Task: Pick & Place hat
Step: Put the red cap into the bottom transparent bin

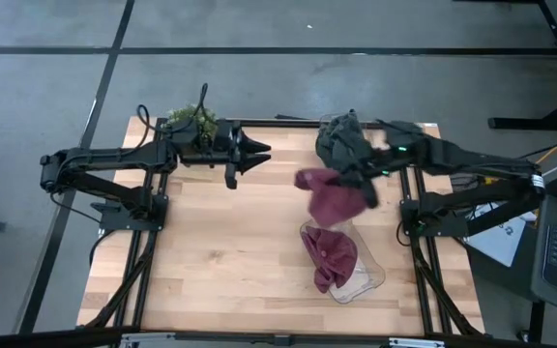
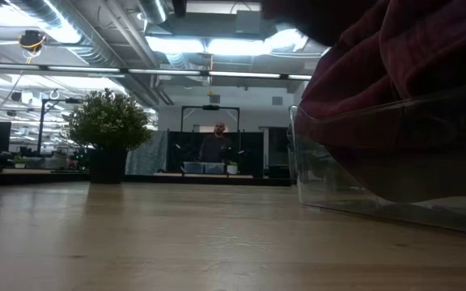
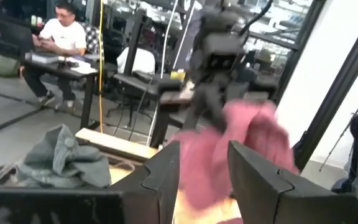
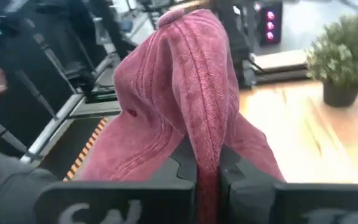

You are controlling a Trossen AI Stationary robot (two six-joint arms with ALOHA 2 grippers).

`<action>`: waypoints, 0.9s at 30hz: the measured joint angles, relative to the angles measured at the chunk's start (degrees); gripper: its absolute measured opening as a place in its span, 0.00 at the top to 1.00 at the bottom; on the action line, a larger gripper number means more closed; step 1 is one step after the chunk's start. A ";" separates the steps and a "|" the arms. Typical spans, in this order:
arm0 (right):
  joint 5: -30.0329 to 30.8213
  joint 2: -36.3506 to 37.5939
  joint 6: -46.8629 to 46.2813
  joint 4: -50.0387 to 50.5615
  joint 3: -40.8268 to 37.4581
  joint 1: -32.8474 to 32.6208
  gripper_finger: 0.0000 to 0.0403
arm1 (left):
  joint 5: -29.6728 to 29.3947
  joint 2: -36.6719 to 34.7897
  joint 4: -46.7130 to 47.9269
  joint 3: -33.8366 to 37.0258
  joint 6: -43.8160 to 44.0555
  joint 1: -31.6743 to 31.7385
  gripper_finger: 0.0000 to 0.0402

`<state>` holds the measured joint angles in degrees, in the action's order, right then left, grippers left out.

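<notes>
My right gripper [image 1: 364, 186] is shut on a maroon hat [image 1: 329, 194] above the middle of the table. In the right wrist view the hat [image 4: 179, 93] bulges out beyond the gripper [image 4: 207, 186]. A second maroon hat [image 1: 330, 254] lies in a clear container [image 1: 367, 280] near the front right. A heap of dark grey hats [image 1: 341, 140] lies at the far right. My left gripper [image 1: 259, 152] stands open at the far middle, pointing level toward the held hat [image 3: 247, 137], with nothing between its fingers [image 3: 160, 180]. My right gripper pinches a fold of the maroon hat's cloth [image 4: 206, 163] between its two fingers. The fingers come from the table's right, slanting a little down. The hat is lifted clear of the table and swells out ahead of the fingers, hanging loose.
A potted plant [image 1: 191, 122] stands at the far left behind my left arm. The clear container [image 2: 379, 170] fills the right of the low view. Bare wood [image 1: 220, 251] lies at the front left. People sit at desks in the room beyond [image 3: 61, 37].
</notes>
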<state>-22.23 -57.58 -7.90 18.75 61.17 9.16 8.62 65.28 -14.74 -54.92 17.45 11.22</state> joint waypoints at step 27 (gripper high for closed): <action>31.47 27.04 -18.47 -49.81 -50.66 -27.69 0.98 | -0.87 0.04 2.99 0.00 4.52 -1.07 0.68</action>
<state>9.24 -30.55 -26.37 -31.06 10.51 -18.54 7.75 65.32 -11.75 -54.92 21.98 10.15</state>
